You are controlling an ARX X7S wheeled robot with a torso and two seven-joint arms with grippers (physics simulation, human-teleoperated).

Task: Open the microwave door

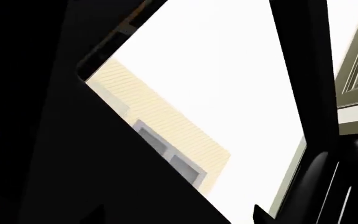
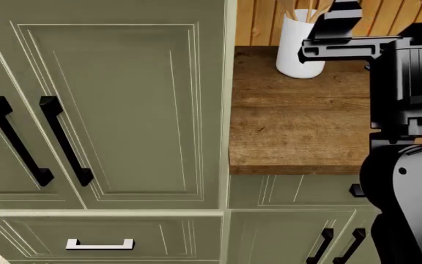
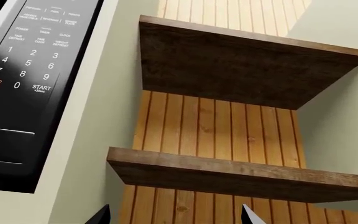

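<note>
The microwave's black keypad panel [image 3: 24, 70] with white numbers and an orange STOP label shows in the right wrist view, set in a pale green cabinet wall. Its door lies off that view's edge. My right gripper [image 3: 175, 217] is open and empty, facing the wooden wall beside the microwave. In the left wrist view a broad black surface [image 1: 73, 163] and a black bar [image 1: 300, 70] frame a bright white opening. I cannot tell which of them is the door. My left gripper [image 1: 180, 217] is open, its tips wide apart close against that black surface. The head view shows neither the microwave nor the left arm.
Two dark wooden shelves [image 3: 229, 177] jut from the plank wall right of the microwave. Below, a wooden counter [image 2: 299, 126] carries a white utensil holder [image 2: 295, 49]. Green cabinet doors with black handles [image 2: 64, 140] fill the left. My right arm [image 2: 409, 82] rises at the right.
</note>
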